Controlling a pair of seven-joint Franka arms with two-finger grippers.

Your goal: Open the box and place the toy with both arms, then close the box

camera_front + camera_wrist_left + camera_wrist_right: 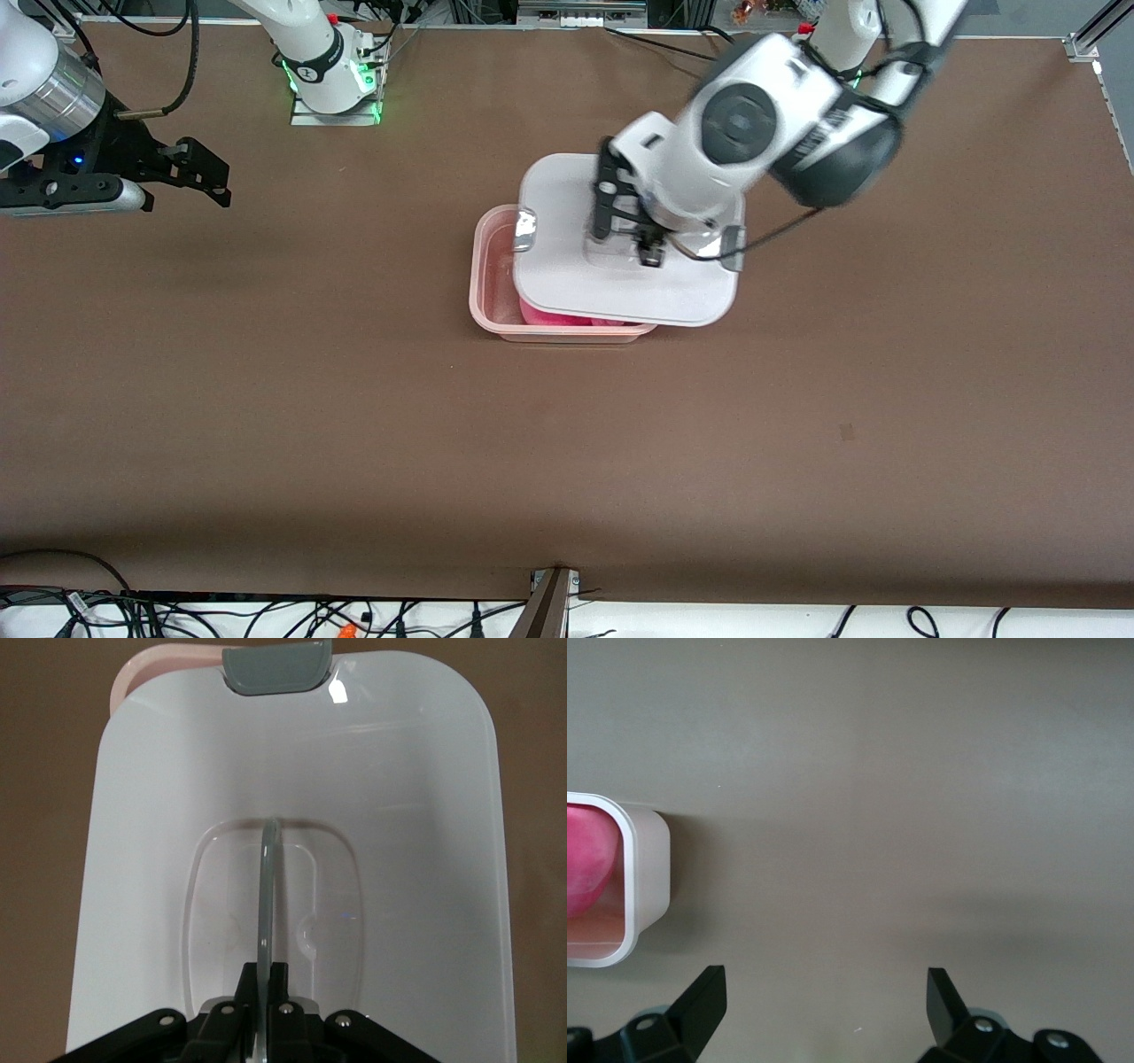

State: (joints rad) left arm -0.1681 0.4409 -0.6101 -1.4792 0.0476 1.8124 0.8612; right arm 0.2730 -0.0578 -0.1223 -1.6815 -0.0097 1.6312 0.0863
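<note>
Left gripper (627, 239) holds lid (567, 275) over box (490, 292)

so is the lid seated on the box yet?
Not seated. The lid, held at its handle by the left gripper, sits skewed over the box, leaving one end uncovered; the toy shows inside.
</note>
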